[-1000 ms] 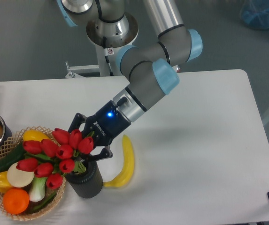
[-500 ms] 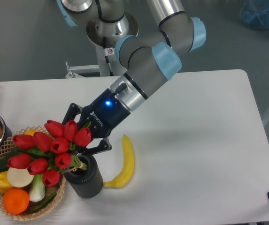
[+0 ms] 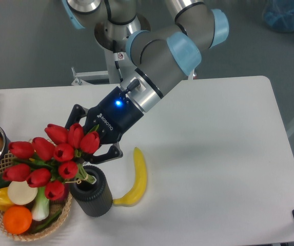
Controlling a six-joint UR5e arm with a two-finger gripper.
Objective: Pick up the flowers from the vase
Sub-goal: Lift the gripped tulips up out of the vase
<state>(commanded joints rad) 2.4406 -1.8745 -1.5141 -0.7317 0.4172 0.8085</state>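
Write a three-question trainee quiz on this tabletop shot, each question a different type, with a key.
1. True or false: the flowers are lying flat on the table.
2. Multiple choice: what lies on the table just right of the vase? A) banana B) spoon C) sponge
3. Fill in: the wicker basket sits to the ___ of the vase in the picture.

Key
1. False. The claw holds the bunch by its stems above the vase rim, with the buds leaning over the basket.
2. A. The banana lies beside the vase.
3. Left.
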